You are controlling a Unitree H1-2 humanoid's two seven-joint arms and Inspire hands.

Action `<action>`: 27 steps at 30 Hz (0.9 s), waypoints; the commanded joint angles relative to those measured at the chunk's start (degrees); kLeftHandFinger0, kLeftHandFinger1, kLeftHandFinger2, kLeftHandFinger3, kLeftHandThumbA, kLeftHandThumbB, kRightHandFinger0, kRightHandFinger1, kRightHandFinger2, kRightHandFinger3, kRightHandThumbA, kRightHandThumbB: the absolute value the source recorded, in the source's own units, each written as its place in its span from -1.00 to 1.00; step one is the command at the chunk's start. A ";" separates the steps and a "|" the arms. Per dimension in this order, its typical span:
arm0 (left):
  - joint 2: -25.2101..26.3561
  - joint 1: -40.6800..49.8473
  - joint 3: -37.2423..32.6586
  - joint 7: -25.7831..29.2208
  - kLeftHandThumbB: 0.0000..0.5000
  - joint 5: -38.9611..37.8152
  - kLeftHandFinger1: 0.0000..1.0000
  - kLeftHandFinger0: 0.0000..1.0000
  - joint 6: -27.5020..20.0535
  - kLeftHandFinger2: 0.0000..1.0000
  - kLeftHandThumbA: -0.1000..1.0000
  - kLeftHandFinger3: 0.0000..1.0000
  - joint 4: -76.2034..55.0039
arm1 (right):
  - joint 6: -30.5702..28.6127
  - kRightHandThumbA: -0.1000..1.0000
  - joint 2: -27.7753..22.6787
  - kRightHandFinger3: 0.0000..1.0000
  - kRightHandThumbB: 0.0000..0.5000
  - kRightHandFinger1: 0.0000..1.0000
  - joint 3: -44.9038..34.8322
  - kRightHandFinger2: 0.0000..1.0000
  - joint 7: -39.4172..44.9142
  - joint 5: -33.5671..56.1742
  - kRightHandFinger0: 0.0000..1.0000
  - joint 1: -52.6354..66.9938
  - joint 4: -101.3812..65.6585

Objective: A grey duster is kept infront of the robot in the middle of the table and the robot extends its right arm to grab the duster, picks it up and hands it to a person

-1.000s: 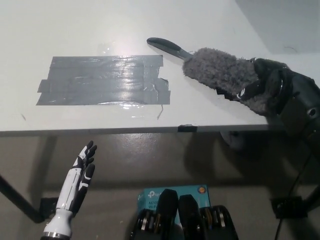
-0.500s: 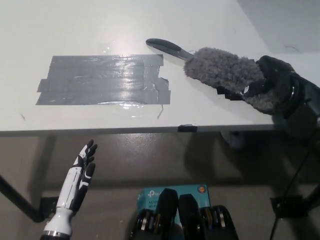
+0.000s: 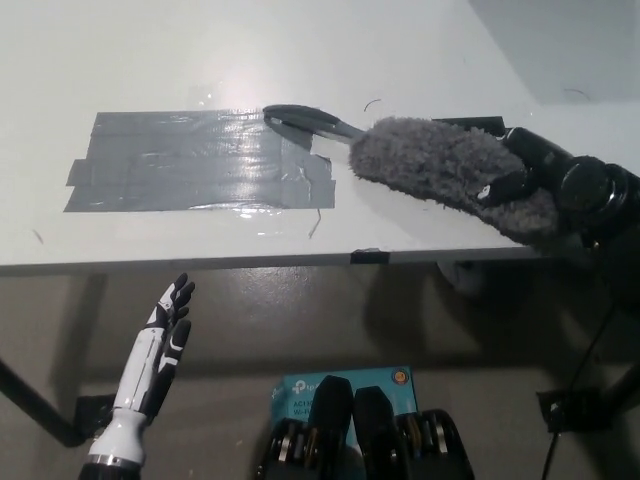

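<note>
The grey duster [image 3: 440, 170] is seen in the head view clasped at its fluffy end by the black right hand [image 3: 525, 180], fingers closed around it, its dark handle [image 3: 305, 119] pointing out over the grey tape patch [image 3: 200, 160] on the white table [image 3: 300, 50], apparently so that it can be offered handle-first. The white left hand [image 3: 160, 345] is rested below the table edge, fingers straight and apart, holding nothing.

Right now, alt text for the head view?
The black right hand grips the fluffy end of a grey duster over a white table with a grey tape patch. The white left hand hangs open below the table edge.
</note>
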 commanded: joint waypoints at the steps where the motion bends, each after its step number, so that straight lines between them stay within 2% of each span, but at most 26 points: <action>1: 0.41 -1.11 0.21 1.15 0.09 0.14 1.00 1.00 -2.23 1.00 1.00 1.00 -0.45 | 0.86 -1.00 -1.65 -0.23 -0.14 -0.35 -1.84 0.20 8.98 5.06 -1.00 -1.54 -4.52; 2: 0.42 -1.17 0.20 1.23 0.12 0.37 1.00 1.00 -2.12 1.00 1.00 1.00 -0.51 | 1.02 -1.00 -1.82 -0.31 -0.08 -0.35 -2.22 0.19 10.09 5.88 -1.00 -1.41 -5.15; 4: 0.43 -1.23 0.18 1.23 0.12 0.53 1.00 1.00 -1.86 1.00 1.00 1.00 -0.65 | 1.63 -1.00 -2.09 -0.21 -0.07 -0.33 -2.76 0.22 11.98 7.02 -1.00 -1.17 -6.37; 5: 0.48 -1.22 0.18 1.12 0.11 0.45 1.00 1.00 -1.73 1.00 1.00 1.00 -0.68 | 2.78 -1.00 -2.10 -0.05 -0.04 -0.35 -3.23 0.21 12.99 7.75 -1.00 -0.98 -7.19; 6: 0.45 -1.21 0.20 1.04 0.10 0.29 1.00 1.00 -1.68 1.00 1.00 1.00 -0.69 | 5.02 -1.00 -1.84 0.03 -0.13 -0.43 -4.98 0.16 14.47 10.12 -1.00 -0.46 -8.49; 8: 0.34 -1.03 0.18 0.83 0.11 0.06 1.00 1.00 -1.05 1.00 1.00 1.00 -1.02 | 9.15 -1.00 -0.87 0.27 -0.19 -0.39 -9.19 0.28 15.82 14.79 -1.00 0.83 -10.35; 9: 0.33 -1.05 0.17 0.83 0.11 0.11 1.00 1.00 -0.97 1.00 1.00 1.00 -1.05 | 10.75 -1.00 -0.34 0.46 -0.21 -0.36 -10.98 0.40 16.09 16.51 -1.00 1.25 -10.83; 10: 0.34 -1.09 0.16 0.88 0.10 0.23 1.00 1.00 -0.97 1.00 1.00 1.00 -1.07 | 12.30 -1.00 0.70 0.62 -0.21 -0.22 -14.34 0.60 16.45 19.71 -1.00 2.27 -11.67; 11: 0.37 -1.16 0.13 0.91 0.08 0.32 1.00 1.00 -1.09 1.00 1.00 1.00 -0.97 | 12.60 -1.00 1.66 1.00 -0.19 -0.19 -17.26 0.64 17.43 23.78 -1.00 3.31 -11.88; 15: 0.40 -1.44 0.12 0.88 0.06 0.00 1.00 1.00 -1.93 1.00 1.00 1.00 -0.10 | 12.60 -1.00 3.85 1.00 -0.22 -0.42 -21.99 0.63 18.23 37.18 -1.00 6.80 -12.91; 18: 0.37 -1.22 0.16 0.91 0.04 0.04 1.00 1.00 -1.72 1.00 1.00 1.00 -0.43 | 12.60 -1.00 4.51 1.00 -0.20 -0.41 -21.87 0.69 17.68 42.70 -1.00 8.70 -15.01; 21: 0.45 -1.19 0.12 0.80 0.00 -0.13 1.00 1.00 -2.22 1.00 1.00 1.00 -0.06 | 12.60 -1.00 4.31 1.00 -0.30 -0.39 -19.01 0.77 13.24 50.36 -1.00 11.03 -19.13; 24: 0.46 -1.22 0.08 0.79 0.00 -0.03 1.00 1.00 -2.13 1.00 1.00 1.00 -0.08 | 12.60 -1.00 3.63 1.00 -0.36 -0.37 -16.52 0.67 9.60 57.91 -1.00 12.47 -21.73; 25: 0.42 -1.23 0.02 0.92 0.01 0.28 1.00 1.00 -2.07 1.00 1.00 1.00 -0.18 | 12.60 -1.00 3.26 1.00 -0.34 -0.35 -15.16 0.65 7.08 63.01 -1.00 13.62 -23.65; 27: 0.40 -1.38 -0.03 1.00 0.00 0.35 1.00 1.00 -2.44 1.00 1.00 1.00 0.17 | 12.60 -1.00 2.98 1.00 -0.40 -0.29 -13.99 0.68 4.76 67.05 -1.00 15.24 -26.67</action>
